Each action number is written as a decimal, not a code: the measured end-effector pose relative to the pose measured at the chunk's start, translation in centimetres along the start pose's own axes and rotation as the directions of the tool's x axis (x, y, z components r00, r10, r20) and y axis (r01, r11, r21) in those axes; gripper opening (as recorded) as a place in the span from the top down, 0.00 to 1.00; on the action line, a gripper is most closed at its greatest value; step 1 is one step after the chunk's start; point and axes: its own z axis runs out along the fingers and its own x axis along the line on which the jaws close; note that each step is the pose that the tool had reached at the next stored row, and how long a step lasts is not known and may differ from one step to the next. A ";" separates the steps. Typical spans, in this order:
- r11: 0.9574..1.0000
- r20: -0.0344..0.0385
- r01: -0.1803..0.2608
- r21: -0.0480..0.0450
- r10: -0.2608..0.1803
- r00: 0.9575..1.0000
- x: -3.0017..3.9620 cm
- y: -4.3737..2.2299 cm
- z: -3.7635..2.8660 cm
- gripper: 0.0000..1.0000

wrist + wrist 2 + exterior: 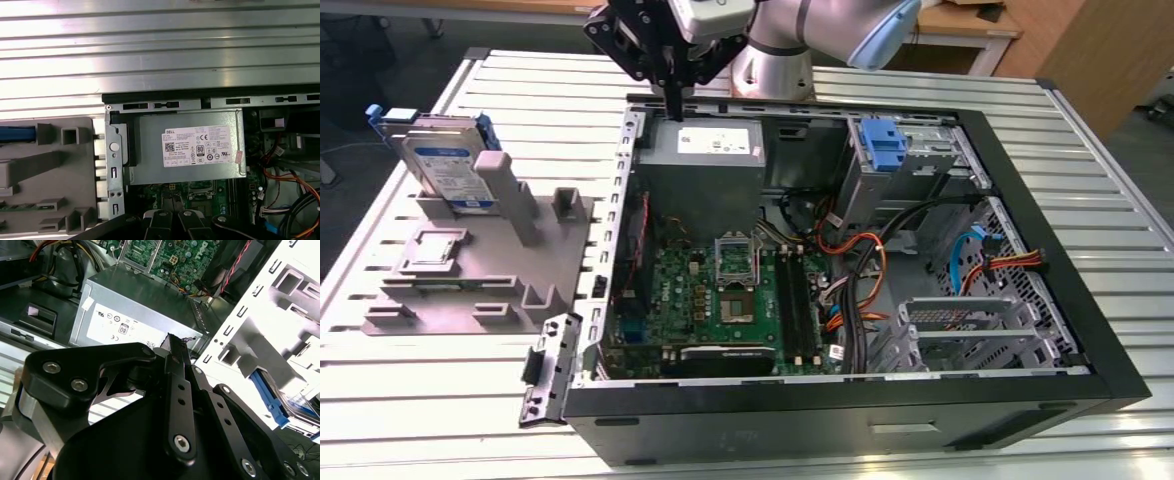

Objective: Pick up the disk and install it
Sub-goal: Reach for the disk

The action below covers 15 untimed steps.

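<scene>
**Pincer state.** The pincer (pixel 675 110) hangs fingers-down from the arm over the rear edge of the open computer case (pixel 854 395), just above the power-supply box (pixel 707 145). Its two black fingers are together and carry nothing. In the second wrist view they meet in a single narrow tip (pixel 175 340).

**Disk location.** The disk (pixel 443 165) is not yet picked up. It stands outside the case in a grey fixture (pixel 480 260) on the tabletop (pixel 454 400).

**Governing relation.**
- From the pincer, the disk lies toward the exterior view's left, well apart, beyond the case's side wall.
- The disk stands on end. Its long axis is close to upright, leaning slightly, and its broad labelled face is turned toward the exterior camera.
- A grey post (pixel 500 190) of the fixture stands just in front of the disk's lower corner.

**Materials and shapes.**
- Disk: flat rectangular silver metal body with a white label crossed by a blue band. Blue plastic rails run along its sides.
- Fixture: matte grey moulded block with raised posts and shallow recesses.
- Power-supply box: dull grey sheet metal with a white sticker.
- Case: black frame with grey perforated inner walls. It holds a green motherboard (pixel 720 290), bundled orange and black cables, and a bare metal drive cage (pixel 974 330) near the front corner.
- Tabletop: ribbed aluminium slats, reflective.
</scene>
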 end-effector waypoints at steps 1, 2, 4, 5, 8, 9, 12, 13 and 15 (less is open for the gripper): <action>1.000 0.000 0.000 0.000 0.000 1.000 0.03 0.00 0.00 0.90; 1.000 0.000 0.000 0.000 0.000 1.000 0.06 0.00 0.01 0.90; 1.000 0.000 0.000 0.000 0.000 1.000 0.11 -0.01 0.01 0.90; 1.000 0.000 0.000 0.000 0.000 1.000 0.14 -0.01 0.01 0.90; 1.000 0.000 0.000 0.000 0.000 1.000 0.20 -0.02 0.02 0.90; 1.000 0.000 0.000 0.000 0.000 1.000 0.22 -0.02 0.02 0.90; 1.000 0.000 0.000 0.000 0.000 1.000 0.28 -0.02 0.02 0.90; 1.000 0.000 0.000 0.000 0.000 1.000 0.30 -0.02 0.03 0.90; 1.000 -0.001 0.000 0.000 0.000 1.000 0.33 -0.03 0.03 0.90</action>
